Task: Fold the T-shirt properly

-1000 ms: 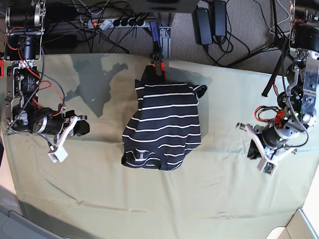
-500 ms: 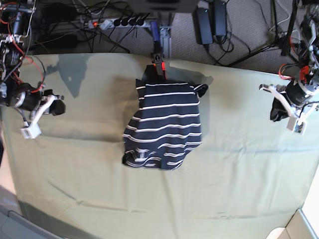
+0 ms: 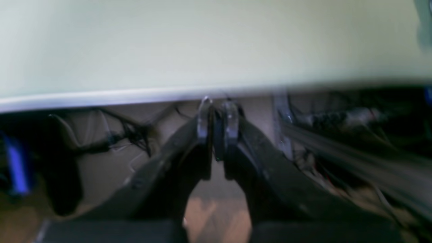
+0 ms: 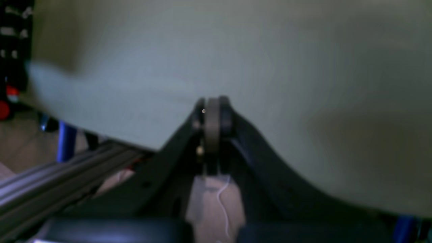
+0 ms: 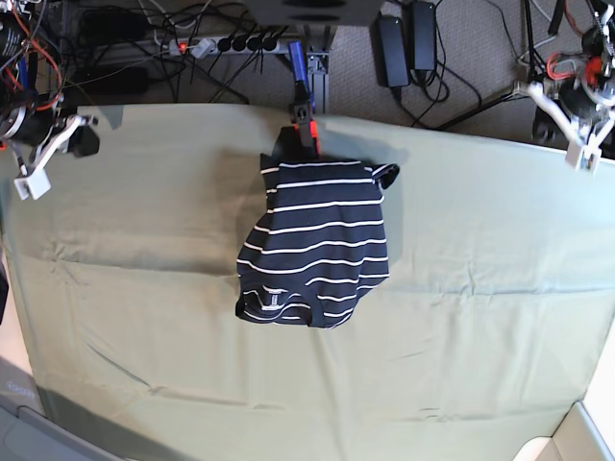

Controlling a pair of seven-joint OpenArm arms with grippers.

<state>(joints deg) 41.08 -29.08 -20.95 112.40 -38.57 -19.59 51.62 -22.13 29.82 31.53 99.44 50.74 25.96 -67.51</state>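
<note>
The T-shirt (image 5: pixel 312 245), dark navy with thin white stripes, lies folded into a compact bundle in the middle of the table. Both arms are far from it. My left gripper (image 5: pixel 575 149) hangs at the far right corner; in the left wrist view its fingers (image 3: pixel 205 118) are pressed together with nothing between them, past the cloth's edge. My right gripper (image 5: pixel 31 178) sits at the far left corner; the right wrist view shows it (image 4: pixel 212 111) shut and empty over bare cloth. The shirt appears only at the upper left edge of the right wrist view.
An olive-green cloth (image 5: pixel 461 317) covers the whole table. A red and black clamp (image 5: pixel 306 125) on a post stands at the back edge just behind the shirt. A power strip (image 5: pixel 231 43), adapters (image 5: pixel 408 38) and cables lie on the floor behind.
Both arms have drawn back from beside the shirt to the table's far corners, left arm to the view's right, right arm to its left. The shirt has not moved.
</note>
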